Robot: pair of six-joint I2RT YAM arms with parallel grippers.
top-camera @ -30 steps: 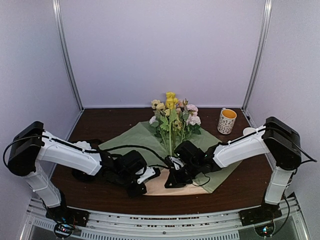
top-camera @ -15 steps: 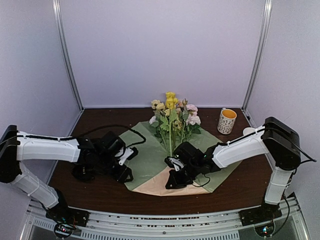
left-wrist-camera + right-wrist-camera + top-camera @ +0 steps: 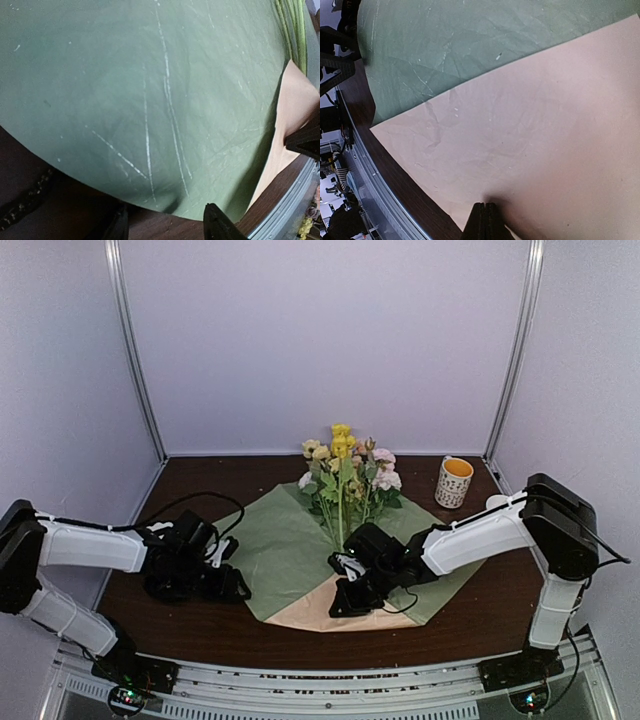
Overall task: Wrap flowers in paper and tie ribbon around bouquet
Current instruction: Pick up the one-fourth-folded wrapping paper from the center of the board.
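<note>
Presently, fingers of the right gripper [image 3: 485,219] clenched tip to tip on the tan flap [image 3: 530,130] of the large, crinkled green-and-tan paper sheet [image 3: 285,545]; left gripper [image 3: 167,227] fingers spread, released, at its left edge. Sheet lies mid-way on the dark wooden table [image 3: 200,475], long-stemmed yellow, pink and white flowers [image 3: 345,475] on it, blossoms toward the far edge. Likely light, limp, tear-prone: pinch at an edge.
</note>
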